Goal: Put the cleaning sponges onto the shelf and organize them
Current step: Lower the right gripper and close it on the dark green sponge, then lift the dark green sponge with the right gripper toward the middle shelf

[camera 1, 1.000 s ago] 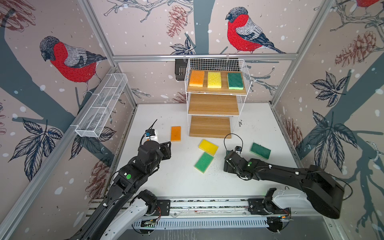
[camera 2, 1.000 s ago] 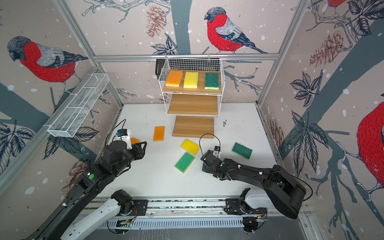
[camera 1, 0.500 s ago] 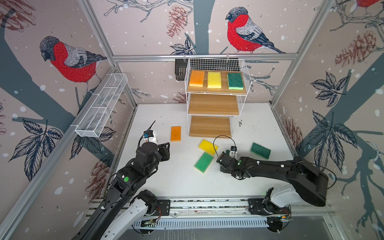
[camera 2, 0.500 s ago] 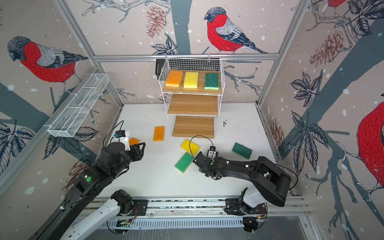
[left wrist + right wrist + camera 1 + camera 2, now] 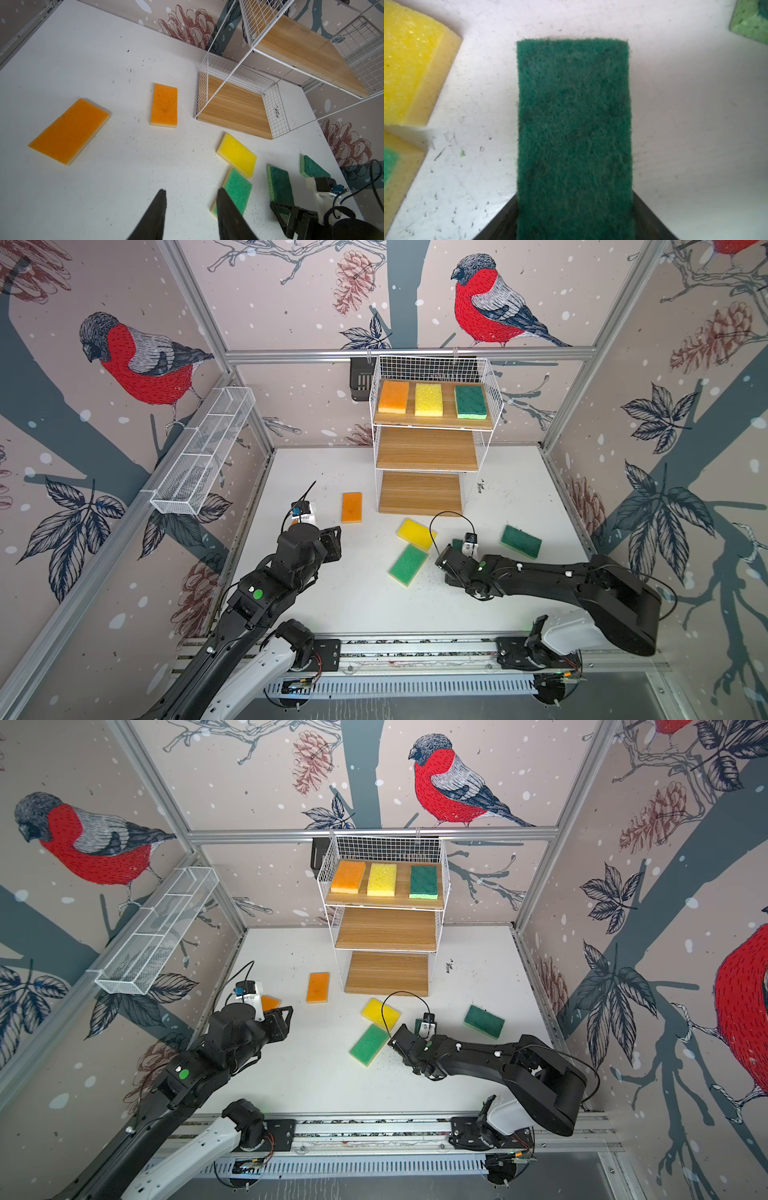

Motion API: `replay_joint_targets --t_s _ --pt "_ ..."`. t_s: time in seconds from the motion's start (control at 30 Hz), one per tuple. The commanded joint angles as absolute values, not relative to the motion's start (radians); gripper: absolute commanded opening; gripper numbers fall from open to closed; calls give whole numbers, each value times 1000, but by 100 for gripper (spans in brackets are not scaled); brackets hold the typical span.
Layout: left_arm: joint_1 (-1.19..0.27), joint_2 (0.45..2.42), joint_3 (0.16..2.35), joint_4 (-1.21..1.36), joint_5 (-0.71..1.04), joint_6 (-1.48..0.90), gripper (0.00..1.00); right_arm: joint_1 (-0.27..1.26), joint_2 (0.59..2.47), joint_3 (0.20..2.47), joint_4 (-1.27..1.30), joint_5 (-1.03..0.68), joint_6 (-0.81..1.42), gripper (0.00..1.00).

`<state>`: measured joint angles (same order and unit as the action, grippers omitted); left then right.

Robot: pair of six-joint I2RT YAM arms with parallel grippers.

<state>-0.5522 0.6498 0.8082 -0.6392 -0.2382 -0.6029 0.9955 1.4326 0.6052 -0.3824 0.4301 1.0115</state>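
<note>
Right tool [image 5: 575, 194] low over the worktop [image 5: 353, 597], jaws astride a dark green sponge [image 5: 574, 114] and seemingly against its long edges; clamped or not, impossible to tell. Close beside: a yellow sponge [image 5: 416, 534] and a light green sponge [image 5: 408, 564]. Farther right in both top views, a second dark green sponge [image 5: 520, 541]. Left tool [image 5: 191, 190] partly open, empty, above bare worktop; ahead, a near orange sponge [image 5: 69, 131] and a far orange sponge [image 5: 165, 105]. On the shelf [image 5: 428, 450], top board, in a row: orange one [image 5: 393, 396], yellow one [image 5: 429, 399], green one [image 5: 470, 401].
</note>
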Motion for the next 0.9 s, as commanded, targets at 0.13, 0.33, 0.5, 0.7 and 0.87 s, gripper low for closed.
replay_joint_targets --t_s 0.13,0.33,0.5,0.7,0.87 --pt "-552 673 819 -614 -245 -592 42 989 1396 580 -421 442 982 68" --pt "-552 700 831 -605 -247 -586 42 985 1331 587 -422 459 948 69" --pt "-552 714 840 -596 -253 -580 42 985 1260 635 -436 490 889 69" --pt "-551 726 839 -586 -253 -569 41 970 1201 756 -500 544 808 69" --pt "-551 732 840 -575 -259 -563 41 955 1181 849 -503 569 745 69"
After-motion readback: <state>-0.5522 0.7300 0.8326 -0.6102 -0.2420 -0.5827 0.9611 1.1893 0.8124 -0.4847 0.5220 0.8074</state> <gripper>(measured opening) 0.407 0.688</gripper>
